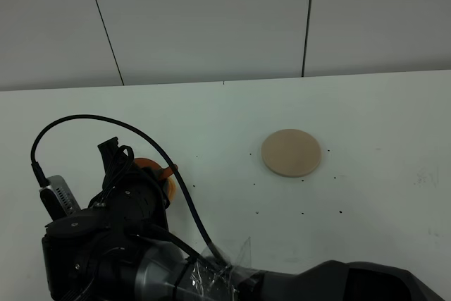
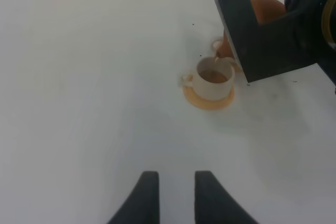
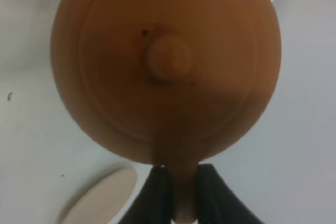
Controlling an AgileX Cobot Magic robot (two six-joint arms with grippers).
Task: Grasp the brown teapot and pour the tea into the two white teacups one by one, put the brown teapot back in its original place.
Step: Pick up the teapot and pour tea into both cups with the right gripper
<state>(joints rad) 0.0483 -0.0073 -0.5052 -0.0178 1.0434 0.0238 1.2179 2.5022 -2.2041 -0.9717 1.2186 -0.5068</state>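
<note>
My right gripper [image 3: 181, 176] is shut on the straight side handle of the brown teapot [image 3: 168, 66], which I see from above with its knobbed lid. In the left wrist view the teapot [image 2: 265, 11] hangs tilted, its spout right over a white teacup [image 2: 212, 80] on an orange saucer [image 2: 210, 100]; the cup holds brown liquid. A dark right finger [image 2: 239, 30] hides most of the pot, and I cannot make out a second teacup. The beige coaster [image 1: 291, 152] lies bare. My left gripper [image 2: 176, 198] hovers open and empty, well short of the cup.
The right arm [image 1: 134, 244] reaches across the table's front to the left and covers the cups in the high view, where part of the brown teapot [image 1: 149, 163] shows. Small black dots [image 1: 257, 213] mark the white tabletop. A grey wall runs along the back.
</note>
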